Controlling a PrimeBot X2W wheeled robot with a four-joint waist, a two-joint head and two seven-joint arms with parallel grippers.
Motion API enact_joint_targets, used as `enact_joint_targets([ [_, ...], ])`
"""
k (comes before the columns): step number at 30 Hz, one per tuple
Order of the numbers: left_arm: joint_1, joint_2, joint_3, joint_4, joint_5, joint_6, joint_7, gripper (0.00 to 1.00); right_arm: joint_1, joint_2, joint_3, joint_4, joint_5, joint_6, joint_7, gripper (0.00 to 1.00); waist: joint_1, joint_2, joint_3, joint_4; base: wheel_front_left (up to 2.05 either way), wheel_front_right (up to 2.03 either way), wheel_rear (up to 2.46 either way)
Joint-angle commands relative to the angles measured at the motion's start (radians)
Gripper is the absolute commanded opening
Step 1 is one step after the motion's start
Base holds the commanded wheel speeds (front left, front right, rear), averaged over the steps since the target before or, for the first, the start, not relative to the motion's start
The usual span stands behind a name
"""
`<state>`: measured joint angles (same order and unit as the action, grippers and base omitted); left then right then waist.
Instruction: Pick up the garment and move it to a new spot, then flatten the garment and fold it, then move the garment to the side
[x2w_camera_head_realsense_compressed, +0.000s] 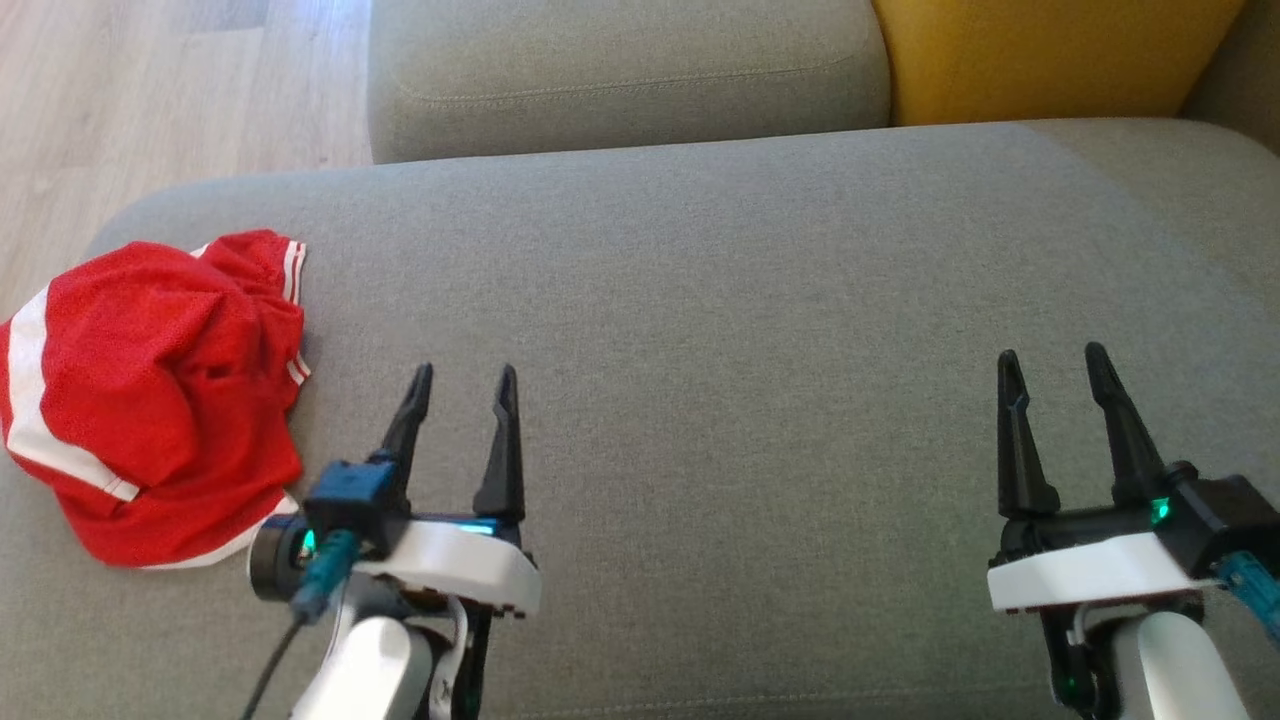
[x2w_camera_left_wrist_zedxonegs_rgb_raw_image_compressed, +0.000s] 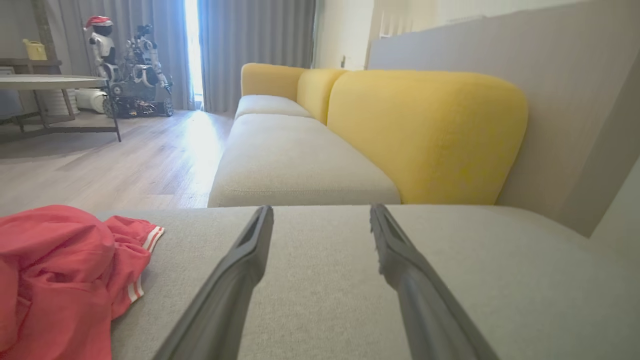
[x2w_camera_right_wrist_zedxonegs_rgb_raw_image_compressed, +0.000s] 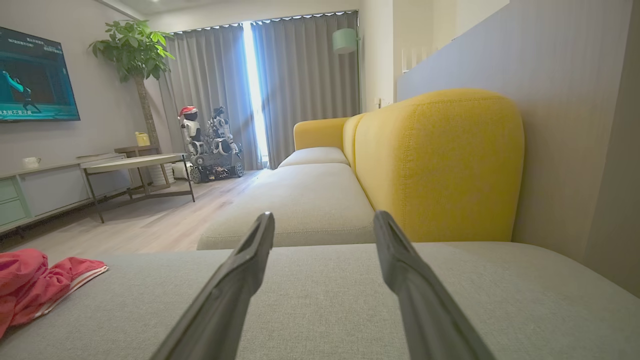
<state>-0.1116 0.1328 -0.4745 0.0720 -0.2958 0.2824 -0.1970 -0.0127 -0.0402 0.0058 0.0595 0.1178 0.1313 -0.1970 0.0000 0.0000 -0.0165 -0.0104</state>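
The garment (x2w_camera_head_realsense_compressed: 150, 400), a red mesh-like sports piece with white stripes, is found bunched in a loose heap at the left end of the grey seat cushion (x2w_camera_head_realsense_compressed: 750, 300), near that cushion's rounded left edge. The left tool (x2w_camera_head_realsense_compressed: 468, 372) is held over the cushion's front-left part, just beside the heap, with its two fingers apart and nothing between them. The right tool (x2w_camera_head_realsense_compressed: 1052, 352) is held over the cushion's front-right part, well apart from the heap, its fingers likewise spread and empty. The cloth is judged to be light, thin and limp: no shape would be kept once it is lifted, and the rest would be expected to hang and trail below any pinched point. Little risk of damage is seen, though a smooth sports weave may slip from a shallow pinch, and several layers may be caught at once. A raised fold or the white-striped hem on the side of the heap facing the cushion's middle is judged the best place to be taken, since an edge grasped there would help later spreading. The cushion itself would yield under a downward pinch.
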Motion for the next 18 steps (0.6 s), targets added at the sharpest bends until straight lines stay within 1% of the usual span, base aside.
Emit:
enact_joint_targets([
  [1, -0.04, -0.011, 0.05, -0.051, -0.005, -0.003, -0.018, 1.0, -0.051, -0.009, 0.029, -0.04, -0.02, 0.0, -0.018, 1.0, 0.0, 0.0, -0.002, -0.001, 0.0, 0.0, 0.0],
  [3, -0.025, -0.029, 0.084, -0.056, -0.021, -0.02, -0.024, 1.0, -0.048, -0.009, 0.027, -0.033, -0.014, 0.0, -0.024, 1.0, 0.0, 0.0, -0.004, -0.001, 0.0, 0.0, 0.0],
  [6, 0.004, -0.054, 0.138, -0.032, -0.034, -0.045, -0.033, 1.0, -0.042, -0.009, 0.034, -0.013, 0.025, -0.001, -0.029, 1.0, 0.0, 0.0, -0.008, -0.001, 0.0, 0.0, 0.0],
  [9, 0.018, -0.065, 0.152, -0.001, 0.013, -0.073, -0.042, 1.0, -0.038, -0.009, 0.035, 0.008, 0.068, -0.001, -0.028, 1.0, 0.0, 0.0, -0.014, 0.0, 0.0, 0.0, 0.0],
  [12, 0.029, -0.073, 0.156, 0.027, 0.058, -0.087, -0.05, 1.0, -0.037, -0.01, 0.032, 0.024, 0.095, -0.001, -0.031, 1.0, 0.0, 0.0, -0.019, 0.003, 0.0, 0.0, 0.0],
  [18, 0.026, -0.08, 0.157, 0.05, 0.13, -0.094, -0.065, 1.0, -0.045, -0.01, 0.037, 0.035, 0.044, -0.001, -0.042, 1.0, 0.0, 0.0, -0.023, 0.009, 0.0, 0.0, 0.0],
])
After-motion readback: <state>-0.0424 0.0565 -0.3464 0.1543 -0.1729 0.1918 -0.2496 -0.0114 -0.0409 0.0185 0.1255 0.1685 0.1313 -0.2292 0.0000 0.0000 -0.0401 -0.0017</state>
